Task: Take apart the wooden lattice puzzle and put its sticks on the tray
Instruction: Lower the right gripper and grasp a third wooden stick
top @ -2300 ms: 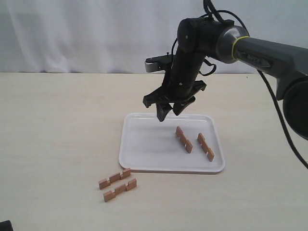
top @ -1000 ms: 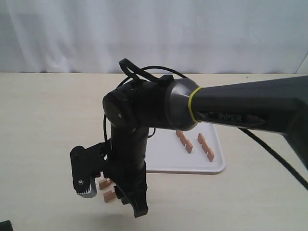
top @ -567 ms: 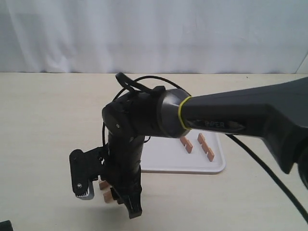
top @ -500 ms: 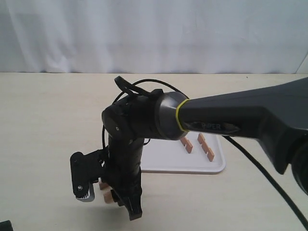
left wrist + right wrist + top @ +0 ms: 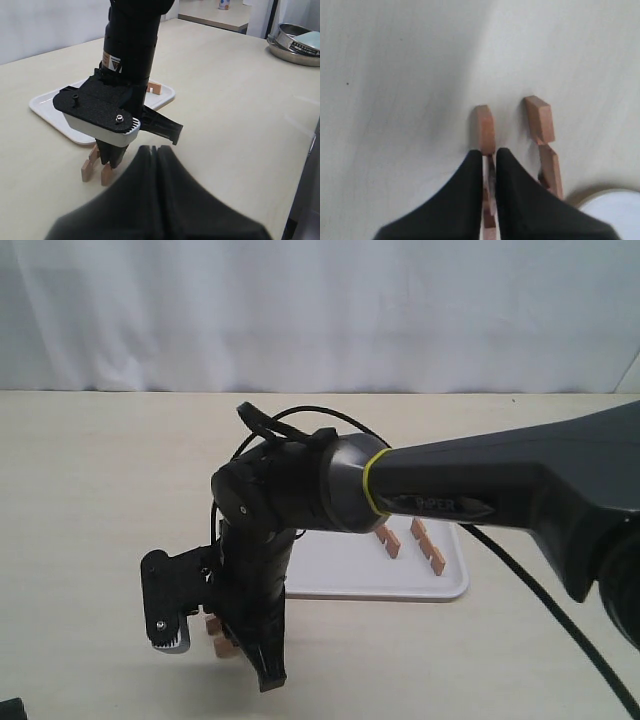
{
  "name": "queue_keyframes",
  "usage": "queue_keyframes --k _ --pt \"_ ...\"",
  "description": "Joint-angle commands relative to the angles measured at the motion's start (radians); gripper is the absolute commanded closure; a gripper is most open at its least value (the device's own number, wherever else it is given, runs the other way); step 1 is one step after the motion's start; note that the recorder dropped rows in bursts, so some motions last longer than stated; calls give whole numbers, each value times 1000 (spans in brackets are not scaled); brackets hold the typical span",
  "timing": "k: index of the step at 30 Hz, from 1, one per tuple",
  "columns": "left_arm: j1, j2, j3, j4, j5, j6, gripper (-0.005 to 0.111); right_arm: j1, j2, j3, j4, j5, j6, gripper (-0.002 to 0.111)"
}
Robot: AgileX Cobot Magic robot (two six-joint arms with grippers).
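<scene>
The wooden lattice puzzle is apart; only loose sticks show. Two light-brown sticks (image 5: 388, 540) lie on the white tray (image 5: 445, 587). Two more rest on the table in front of the tray's left corner. My right gripper (image 5: 489, 152) points straight down at the table and is closing on the nearer stick (image 5: 484, 127). The other stick (image 5: 543, 137) lies just beside the grip, apart from the fingers. In the exterior view the right arm hides most of both table sticks (image 5: 214, 625). My left gripper (image 5: 158, 149) is shut and empty, well above bare table, facing the right gripper (image 5: 111, 161).
The right arm (image 5: 470, 485) stretches across the tray's left half in the exterior view. Stacked metal bowls (image 5: 299, 44) stand at the far table edge in the left wrist view. Bare tabletop lies left of the sticks.
The right arm came from above the tray down to the table sticks. In the last half second it sank slightly and its jaws were closing on one stick.
</scene>
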Motion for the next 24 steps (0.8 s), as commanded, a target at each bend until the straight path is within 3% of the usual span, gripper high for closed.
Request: queue_keyframes --k 1,24 --pt "-3 0 2 -4 -8 -3 107 -4 -3 4 -6 -12 -9 104" --pt "-3 0 2 -4 -8 -3 107 -51 -66 -3 1 85 69 104"
